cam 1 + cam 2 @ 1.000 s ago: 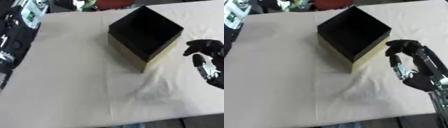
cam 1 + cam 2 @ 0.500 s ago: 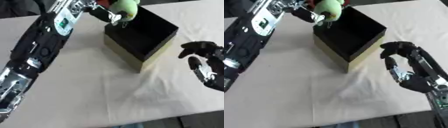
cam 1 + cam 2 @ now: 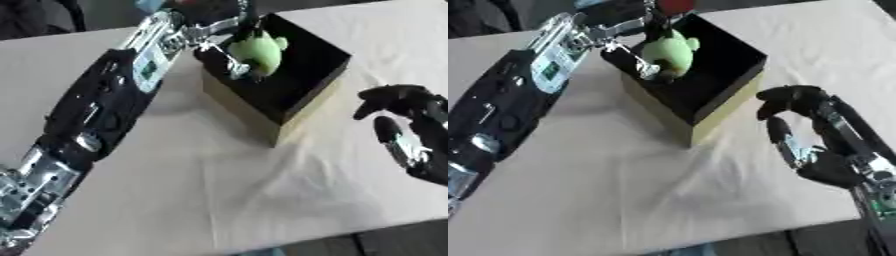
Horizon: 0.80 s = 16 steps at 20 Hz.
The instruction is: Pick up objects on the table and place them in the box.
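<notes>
One tabletop (image 3: 262,200), covered in a pale cloth, is carrying everything; a crease is running toward its near edge, and no loose objects are showing on the part in view. Toward the far edge, roughly mid-width, the box (image 3: 289,107) is sitting corner-on to the robot: black inside, tan on its outer walls, open at the top. That open mouth is facing straight up, so anything can be dropped in from above without tipping the box.

Left arm is reaching diagonally from the near left corner across the tabletop to the box. Its left hand (image 3: 229,44) is hanging over the far left rim of the box, fingers curled down round the green toy (image 3: 259,51), a pale green, rounded soft-looking thing. The toy is being held above the black interior, within the rim's outline in both views; whether it is touching the rim I cannot tell. Judgement: it is being carried high so that it clears the wall, and it is positioned over the opening so that letting go should drop it inside. It is not yet in the box.

Right hand (image 3: 820,145) is idling just off the box's right side near the tabletop's right edge, thumb and fingers arched toward one another but closing on nothing. It is staying clear of the opening, presumably to leave the left arm room.
</notes>
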{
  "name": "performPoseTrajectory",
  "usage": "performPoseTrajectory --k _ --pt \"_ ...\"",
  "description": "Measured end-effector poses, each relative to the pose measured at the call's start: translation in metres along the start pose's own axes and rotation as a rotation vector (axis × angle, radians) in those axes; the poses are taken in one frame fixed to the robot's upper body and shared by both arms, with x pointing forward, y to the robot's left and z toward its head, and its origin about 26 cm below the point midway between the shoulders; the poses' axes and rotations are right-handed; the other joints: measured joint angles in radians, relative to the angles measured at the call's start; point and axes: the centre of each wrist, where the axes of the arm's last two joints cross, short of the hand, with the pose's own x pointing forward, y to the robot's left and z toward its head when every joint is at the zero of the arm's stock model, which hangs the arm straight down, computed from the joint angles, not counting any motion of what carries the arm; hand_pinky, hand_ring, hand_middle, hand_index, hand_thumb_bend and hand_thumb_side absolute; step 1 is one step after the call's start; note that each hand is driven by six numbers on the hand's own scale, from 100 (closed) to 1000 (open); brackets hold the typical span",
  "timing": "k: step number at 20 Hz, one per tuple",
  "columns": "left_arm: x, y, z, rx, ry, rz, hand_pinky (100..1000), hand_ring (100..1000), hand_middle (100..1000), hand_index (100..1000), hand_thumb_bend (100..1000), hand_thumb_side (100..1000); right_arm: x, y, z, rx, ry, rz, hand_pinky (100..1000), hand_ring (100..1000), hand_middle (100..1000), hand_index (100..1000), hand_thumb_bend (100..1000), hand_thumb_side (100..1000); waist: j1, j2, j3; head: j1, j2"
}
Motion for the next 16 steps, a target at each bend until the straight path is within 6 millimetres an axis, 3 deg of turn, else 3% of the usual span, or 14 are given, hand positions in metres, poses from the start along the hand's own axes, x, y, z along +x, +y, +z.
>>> performPoseTrajectory --k 1,2,3,4,7,9,12,15,16 --pt "0.0008 -0.0015 -0.0008 0.004 -0.003 -0.007 597 503 476 616 235 311 0.0 0.0003 -0.0002 0.001 -0.001 -0.001 664 617 576 799 100 600 0.001 0.0 -0.001 0.0 0.0" --pt "0.0013 -0.0021 -0.0011 0.011 -0.002 -0.016 607 513 486 626 258 317 0.0001 0.0009 -0.0006 0.001 -0.002 -0.004 664 617 576 799 100 601 0.002 0.0 -0.003 0.0 0.0" --pt "0.0019 -0.002 -0.0016 0.023 0.001 -0.024 657 573 545 689 444 402 0.0002 0.0015 -0.0008 0.003 -0.002 -0.006 664 617 575 799 100 601 0.002 0.0 -0.006 0.0 -0.001" --pt "0.0028 -0.0013 -0.0021 0.037 0.006 -0.032 663 579 551 695 463 411 0.0003 0.0021 -0.0011 0.004 -0.003 -0.007 664 617 575 799 100 601 0.002 0.0 -0.006 0.0 -0.002" --pt "0.0044 0.0031 -0.0019 0.092 0.03 -0.052 724 671 652 792 887 617 0.0003 0.0023 -0.0013 0.006 -0.004 -0.009 664 617 575 799 100 603 0.002 0.0 -0.007 0.0 -0.003" --pt "0.0048 0.0044 -0.0018 0.123 0.05 -0.067 736 699 690 814 980 653 0.0003 0.0023 -0.0013 0.006 -0.005 -0.01 664 617 575 799 100 602 0.003 0.0 -0.007 0.0 -0.004" --pt "0.0037 0.0025 -0.0014 0.157 0.073 -0.087 738 701 696 820 979 655 0.0003 0.0022 -0.0014 0.007 -0.006 -0.01 664 617 575 799 100 604 0.003 0.0 -0.007 0.0 -0.008" --pt "0.0018 -0.0002 -0.0005 0.187 0.079 -0.089 727 678 673 807 877 631 0.0003 0.0022 -0.0014 0.007 -0.006 -0.01 664 617 575 799 100 604 0.003 0.001 -0.002 -0.001 -0.008" --pt "0.0015 -0.0001 -0.0001 0.198 0.078 -0.085 720 661 653 796 787 613 0.0003 0.0022 -0.0014 0.007 -0.006 -0.01 664 617 575 800 100 604 0.002 0.002 0.003 -0.003 -0.009"
